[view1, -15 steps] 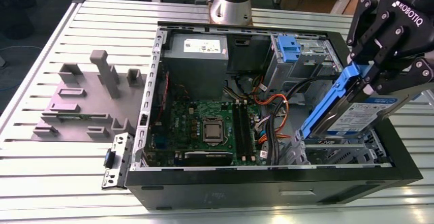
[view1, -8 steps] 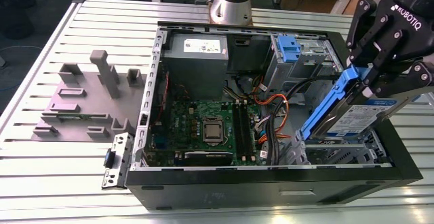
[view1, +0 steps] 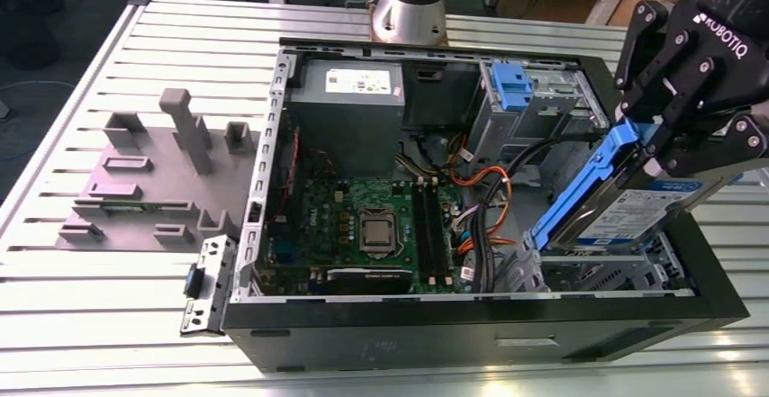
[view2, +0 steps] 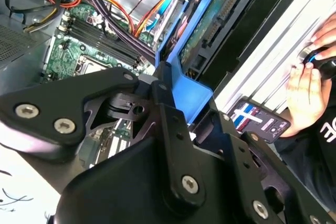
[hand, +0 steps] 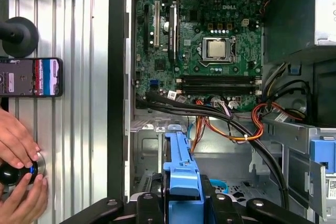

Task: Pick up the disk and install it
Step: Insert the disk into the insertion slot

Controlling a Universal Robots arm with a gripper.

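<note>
I see gripper point(view1: 687, 149) clamped on the disk point(view1: 625, 206) | disk tilted, lifted over the open computer case point(view1: 481, 320), at the exterior view's right | motherboard point(hand: 199, 40) below | hands point(hand: 18, 174) on a knob beside case

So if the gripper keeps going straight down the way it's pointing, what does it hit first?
Probably the metal drive bay in the case's corner. The gripper holds the disk tilted, its lower end already at the bay's opening. Depth is unclear, so the bay's edge or floor could come first.
</note>
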